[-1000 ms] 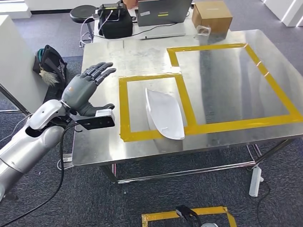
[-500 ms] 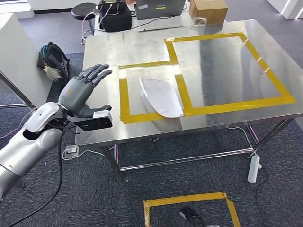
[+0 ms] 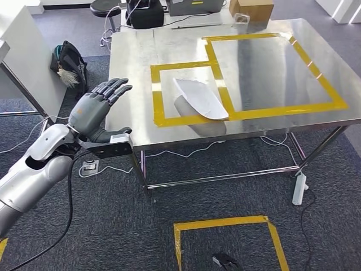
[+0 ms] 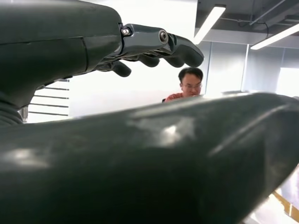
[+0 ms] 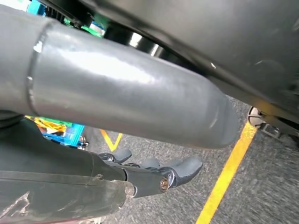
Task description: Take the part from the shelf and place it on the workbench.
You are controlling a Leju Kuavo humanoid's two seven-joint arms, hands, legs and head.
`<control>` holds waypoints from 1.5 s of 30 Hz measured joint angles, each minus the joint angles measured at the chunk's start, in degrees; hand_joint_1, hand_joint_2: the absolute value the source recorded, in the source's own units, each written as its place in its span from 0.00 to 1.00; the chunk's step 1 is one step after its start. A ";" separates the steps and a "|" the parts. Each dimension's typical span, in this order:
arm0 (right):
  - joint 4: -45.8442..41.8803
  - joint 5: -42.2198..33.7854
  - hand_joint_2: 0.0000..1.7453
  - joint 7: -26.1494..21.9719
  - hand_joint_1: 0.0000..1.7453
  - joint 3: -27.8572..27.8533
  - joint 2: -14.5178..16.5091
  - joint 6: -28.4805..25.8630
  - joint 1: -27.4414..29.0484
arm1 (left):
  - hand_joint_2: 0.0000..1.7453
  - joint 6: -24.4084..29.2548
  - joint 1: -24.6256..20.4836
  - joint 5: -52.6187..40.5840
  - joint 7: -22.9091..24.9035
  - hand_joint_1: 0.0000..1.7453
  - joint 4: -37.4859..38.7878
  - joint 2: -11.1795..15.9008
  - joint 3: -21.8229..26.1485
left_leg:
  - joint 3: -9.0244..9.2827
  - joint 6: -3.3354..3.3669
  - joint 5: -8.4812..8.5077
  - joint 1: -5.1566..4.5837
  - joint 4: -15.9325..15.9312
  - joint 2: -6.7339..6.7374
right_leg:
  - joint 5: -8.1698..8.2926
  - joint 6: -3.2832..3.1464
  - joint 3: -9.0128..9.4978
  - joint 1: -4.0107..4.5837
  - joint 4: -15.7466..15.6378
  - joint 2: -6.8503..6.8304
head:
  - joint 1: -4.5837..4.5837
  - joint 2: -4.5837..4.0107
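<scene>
A black bag point(image 3: 68, 59) sits on the carpet beyond the workbench's left end. Nearer, the left hand point(image 3: 94, 110) hovers off the workbench's point(image 3: 272, 73) left front corner, released, fingers spread and straight, grasping nothing; the left wrist view shows the same extended fingers point(image 4: 166, 44) with a person point(image 4: 188, 84) in the background. On the steel workbench, the white part point(image 3: 199, 99) lies flat inside the smaller yellow tape square point(image 3: 158, 96), its right edge overlapping the tape strip shared with the larger tape square point(image 3: 315, 73). A cardboard box point(image 3: 251, 8) stands past the workbench's far edge. The right hand point(image 5: 155, 175) hangs over grey floor beside a yellow floor line point(image 5: 225, 175), fingers loosely extended and apart, holding nothing.
</scene>
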 joint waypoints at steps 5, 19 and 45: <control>-0.36 0.50 0.00 -0.30 0.00 -0.05 -0.32 0.10 0.32 | 0.00 0.13 0.09 -0.43 0.39 0.00 -0.48 0.60 0.01 | -1.11 -1.70 0.86 0.18 0.23 0.14 | 0.02 -1.65 1.00 0.20 -4.40 0.12 | -0.25 0.00; -0.71 0.43 0.00 -0.19 0.00 -0.49 -1.62 0.44 1.46 | 0.00 -0.18 -0.01 -1.49 2.07 0.00 -1.93 0.45 -0.14 | 9.04 0.27 -7.48 -0.73 -0.89 0.26 | 9.04 -0.71 -6.94 0.12 -5.64 -0.06 | -0.40 0.00; -1.56 -0.73 0.00 -0.06 0.00 -1.32 -2.56 -0.14 2.75 | 0.00 -0.30 -0.37 -1.82 3.13 0.00 -2.35 -1.17 -1.37 | 3.96 2.21 -8.24 -1.88 9.22 0.25 | 6.48 -2.50 -7.41 1.29 -2.64 0.44 | -0.27 0.00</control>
